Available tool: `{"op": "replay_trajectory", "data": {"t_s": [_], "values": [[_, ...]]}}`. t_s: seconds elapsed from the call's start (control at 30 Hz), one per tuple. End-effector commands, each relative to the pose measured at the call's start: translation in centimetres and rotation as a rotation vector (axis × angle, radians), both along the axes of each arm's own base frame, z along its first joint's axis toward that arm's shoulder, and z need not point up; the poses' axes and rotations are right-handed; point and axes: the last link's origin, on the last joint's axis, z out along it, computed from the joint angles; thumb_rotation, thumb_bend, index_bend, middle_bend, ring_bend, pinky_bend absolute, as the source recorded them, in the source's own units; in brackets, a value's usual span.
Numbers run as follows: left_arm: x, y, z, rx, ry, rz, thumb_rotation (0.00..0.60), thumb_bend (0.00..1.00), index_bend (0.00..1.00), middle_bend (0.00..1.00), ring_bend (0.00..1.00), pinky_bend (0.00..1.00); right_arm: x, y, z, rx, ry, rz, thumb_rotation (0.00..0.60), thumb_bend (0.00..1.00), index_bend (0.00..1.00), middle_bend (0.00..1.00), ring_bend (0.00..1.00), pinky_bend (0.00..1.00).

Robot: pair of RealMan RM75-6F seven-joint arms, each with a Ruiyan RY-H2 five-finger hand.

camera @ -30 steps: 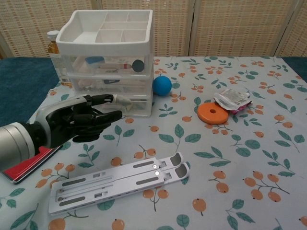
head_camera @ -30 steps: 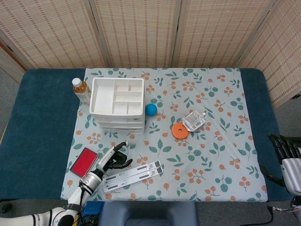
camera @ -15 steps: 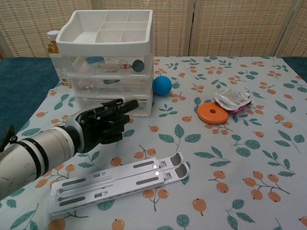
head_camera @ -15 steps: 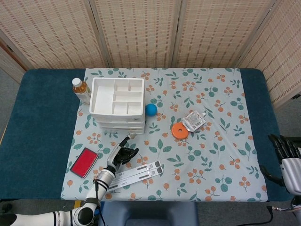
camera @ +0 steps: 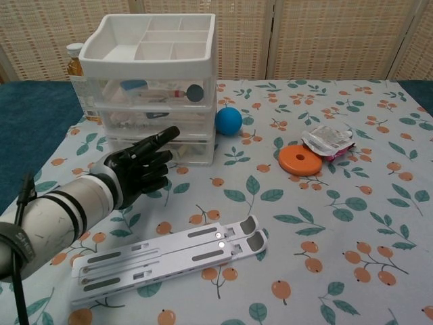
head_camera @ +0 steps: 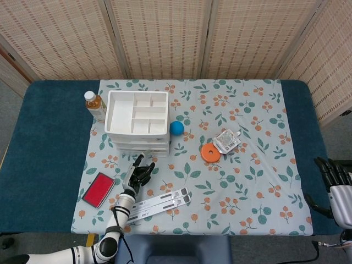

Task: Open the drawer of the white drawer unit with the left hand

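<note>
The white drawer unit [head_camera: 137, 124] [camera: 154, 88] stands at the back left of the floral cloth, with an open divided tray on top and clear drawers below, all closed. My left hand [head_camera: 138, 175] [camera: 141, 168] is black and hovers just in front of the bottom drawer. Its fingers are apart and stretch toward the drawer front, holding nothing. In the chest view its fingertips [camera: 170, 133] overlap the bottom drawer's front; whether they touch it I cannot tell. My right hand [head_camera: 333, 177] hovers at the table's far right edge, fingers spread and empty.
A silver folding stand [head_camera: 155, 202] [camera: 169, 261] lies just before my left hand. A red case [head_camera: 98, 190] sits to its left. A blue ball [head_camera: 176, 127] [camera: 229, 120] lies right of the unit, a bottle [head_camera: 94, 104] behind it, an orange disc [camera: 300, 160] and a packet [camera: 328, 142] further right.
My left hand has swung forward and to the right, from beside the red case up to the front of the bottom drawer. It has turned, and its fingers now point at the drawer.
</note>
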Motion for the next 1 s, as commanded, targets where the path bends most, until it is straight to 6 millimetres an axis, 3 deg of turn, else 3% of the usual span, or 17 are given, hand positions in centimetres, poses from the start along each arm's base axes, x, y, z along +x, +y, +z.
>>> {"op": "replay_trajectory", "data": {"t_s": [0.03, 1.0], "values": [[-0.1, 0.1, 0.0, 0.005, -0.009, 0.017, 0.600, 0.29, 0.17, 0.93, 1.00, 1.00, 0.0, 0.0, 0.0, 0.000, 0.000, 0.000, 0.600, 0.31, 0.01, 0.06, 0.00, 0.05], [0.8, 2.1, -0.5, 0.036, -0.135, 0.127, 0.600, 0.29, 0.21, 0.93, 1.00, 1.00, 0.1, 0.5, 0.2, -0.005, 0.010, -0.021, 0.600, 0.31, 0.01, 0.06, 0.00, 0.05]]}}
